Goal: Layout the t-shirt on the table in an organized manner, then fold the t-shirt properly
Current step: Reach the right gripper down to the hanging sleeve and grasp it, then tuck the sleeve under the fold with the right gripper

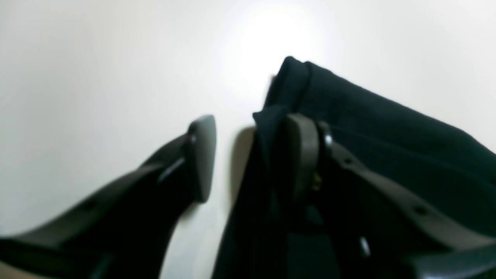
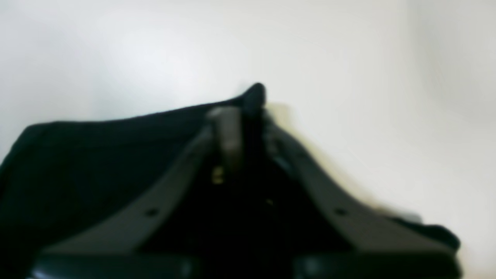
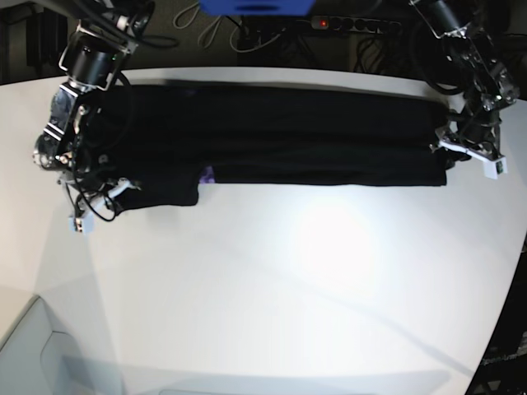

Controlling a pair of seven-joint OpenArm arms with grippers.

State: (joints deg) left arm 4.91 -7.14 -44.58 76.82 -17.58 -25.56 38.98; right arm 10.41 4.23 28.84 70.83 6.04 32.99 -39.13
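Nearest the base camera: bare white table (image 3: 272, 296), curved edge at lower left, no containers on it. T-shirt (image 3: 280, 136) lies across the far part of the table as a long black band, long axis running left to right in the base view, folded lengthwise with horizontal creases. One end reaches each arm. A small purple patch (image 3: 207, 174) peeks from the near edge, left of centre; a short flap of cloth hangs nearer the camera at that left end.

Right gripper (image 2: 242, 112), at the base view's left: jaws clenched together, black cloth pinched between the fingertips, a corner of fabric poking up just beyond them. Wrist view blurred; the shirt spreads off to the left below the fingers.

Left gripper (image 1: 248, 155), at the base view's right: jaws parted, clear gap of white table between the pads. One pad rests against the shirt's folded end, the other stands apart over bare table. Cloth not pinched.
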